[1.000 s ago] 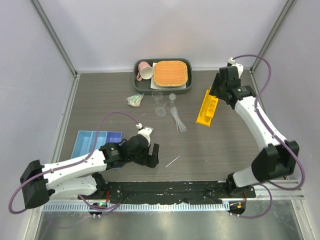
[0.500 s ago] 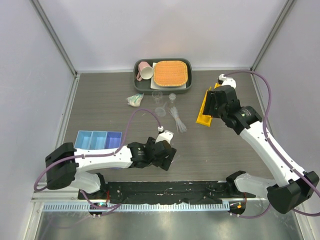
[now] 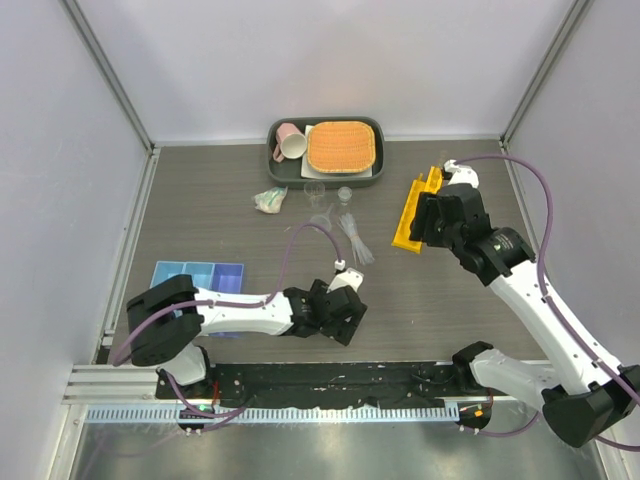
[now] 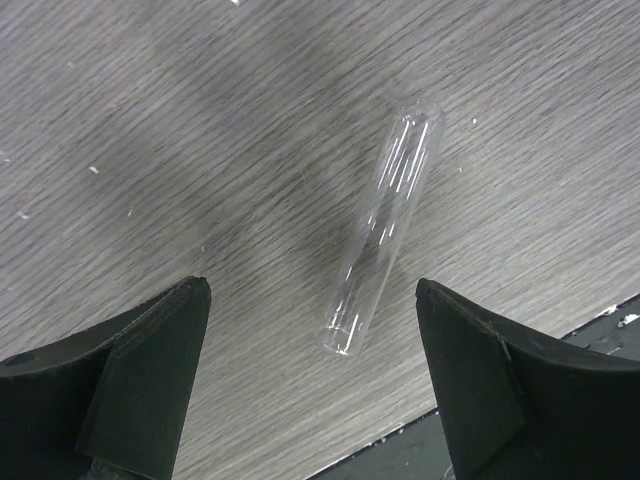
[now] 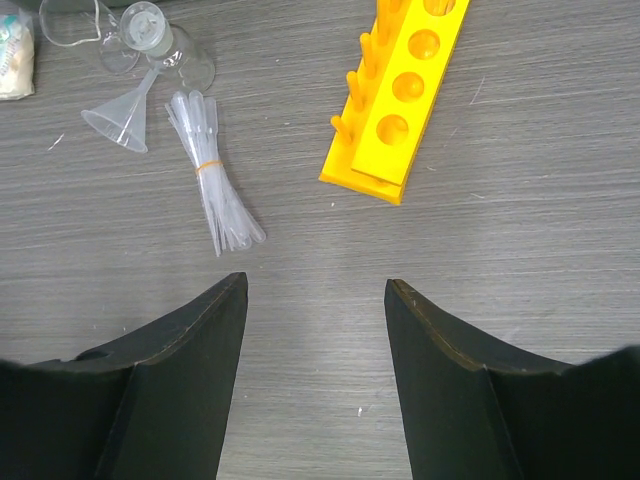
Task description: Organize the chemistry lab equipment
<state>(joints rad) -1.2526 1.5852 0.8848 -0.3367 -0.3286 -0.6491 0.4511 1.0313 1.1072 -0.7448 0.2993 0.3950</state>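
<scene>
1. Left hand (image 4: 312,300) was spread wide and low over the counter (image 3: 200,200) by its near edge, gripping nothing. One thin glass tube (image 4: 385,220) lay flat between the fingers, touched by neither.
2. Right hand (image 5: 315,290) was also spread and empty, hovering toward the right edge, just on the near side of the yellow rack (image 5: 410,70).
3. Progress: under way, one clear tube already stood in the far end of the yellow rack. The other rack holes in view were empty. The blue tray (image 3: 175,268) by the left edge showed nothing inside, though the left arm hid part of it.
4. Left to do: the banded pipettes (image 5: 215,195), funnel (image 5: 125,115) and small beakers (image 5: 165,45) sat loose in a cluster mid-counter toward the far edge. The loose tube was well apart from the rack.
5. Likely current step: left hand lined up to close on the tube.
6. Writing: no brands, labels or readable text anywhere in view.
</scene>
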